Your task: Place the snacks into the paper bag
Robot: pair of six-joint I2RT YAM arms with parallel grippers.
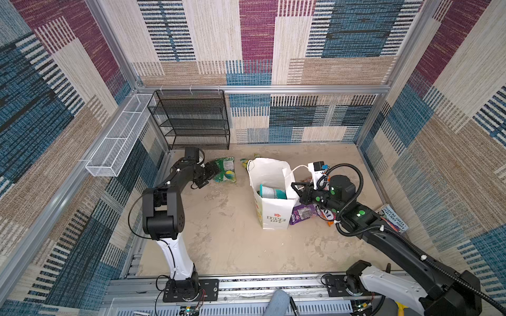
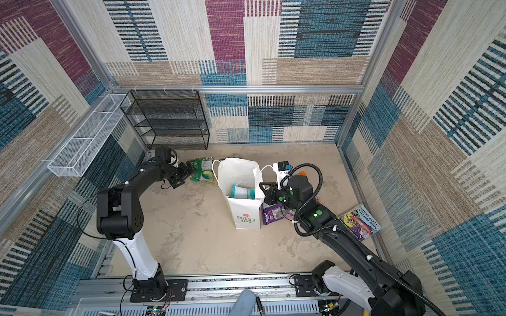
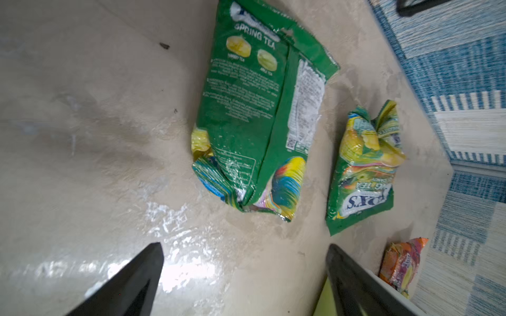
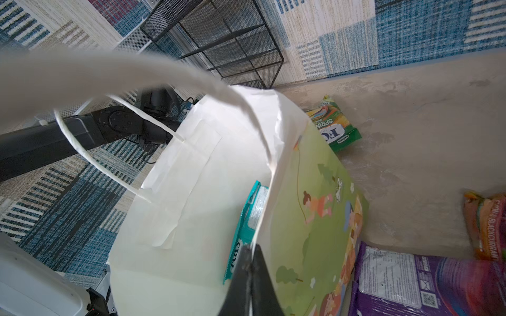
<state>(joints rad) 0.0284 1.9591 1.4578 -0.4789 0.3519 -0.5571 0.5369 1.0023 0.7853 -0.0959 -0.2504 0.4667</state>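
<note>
The paper bag (image 1: 273, 216) stands in the middle, tall and white, with a red flower and green letters in front (its side is green with little pictures). A teal packet (image 1: 272, 192) lies inside. The right gripper (image 4: 250, 249) is pinched tight on the bag's right rim. Left of it and farther back lies a shiny green packet (image 3: 246, 109), and the left gripper (image 3: 245, 245) hangs by it, jaws wide apart.

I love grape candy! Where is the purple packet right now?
In both top views the purple packet lies on the table, on the right side, just beside the bottom of the paper bag.
</note>
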